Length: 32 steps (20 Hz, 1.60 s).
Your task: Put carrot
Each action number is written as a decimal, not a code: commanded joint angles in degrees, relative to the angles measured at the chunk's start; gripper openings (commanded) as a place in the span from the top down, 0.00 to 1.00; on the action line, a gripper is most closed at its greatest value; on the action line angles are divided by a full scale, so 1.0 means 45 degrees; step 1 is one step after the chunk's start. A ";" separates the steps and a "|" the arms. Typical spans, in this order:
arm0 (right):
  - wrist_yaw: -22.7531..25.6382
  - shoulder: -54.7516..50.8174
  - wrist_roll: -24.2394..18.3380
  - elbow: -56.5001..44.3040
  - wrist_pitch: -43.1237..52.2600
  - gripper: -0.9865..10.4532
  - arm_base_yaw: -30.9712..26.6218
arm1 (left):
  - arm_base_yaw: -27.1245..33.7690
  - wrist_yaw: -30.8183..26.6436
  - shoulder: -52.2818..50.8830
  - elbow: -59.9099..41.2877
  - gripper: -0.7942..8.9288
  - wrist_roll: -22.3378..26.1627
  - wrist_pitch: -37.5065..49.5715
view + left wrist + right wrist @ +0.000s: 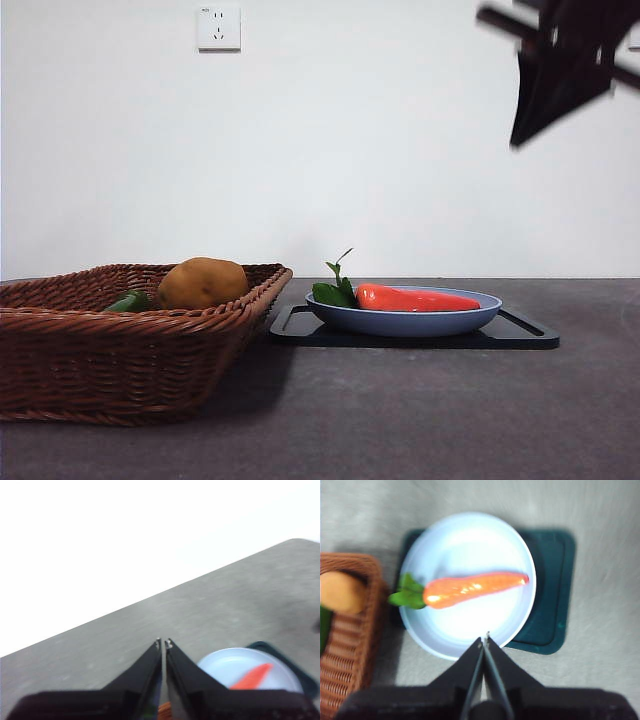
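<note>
The carrot (415, 298) (470, 588), glossy orange-red with green leaves at its thick end, lies flat in a pale blue plate (400, 322) (470, 535) on a dark tray (520, 335). My right gripper (485, 639) hangs high above the plate's near rim, shut and holding nothing. A dark arm (560, 70) shows at the front view's top right corner. My left gripper (163, 642) is shut and empty over bare table, with the plate (225, 662) and the carrot's tip (252, 676) off to one side.
A brown wicker basket (100, 350) (345, 645) stands left of the tray, almost touching it. It holds a yellow-brown potato (203, 282) (340, 592) and a small green vegetable (128, 301). A white wall with a socket (218, 28) is behind.
</note>
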 commanded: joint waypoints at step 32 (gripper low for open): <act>0.6484 -1.0098 -0.0355 -1.1429 0.9049 0.90 0.4702 | 0.4925 0.3531 -0.9209 -0.7121 0.91 -0.2574 -0.3589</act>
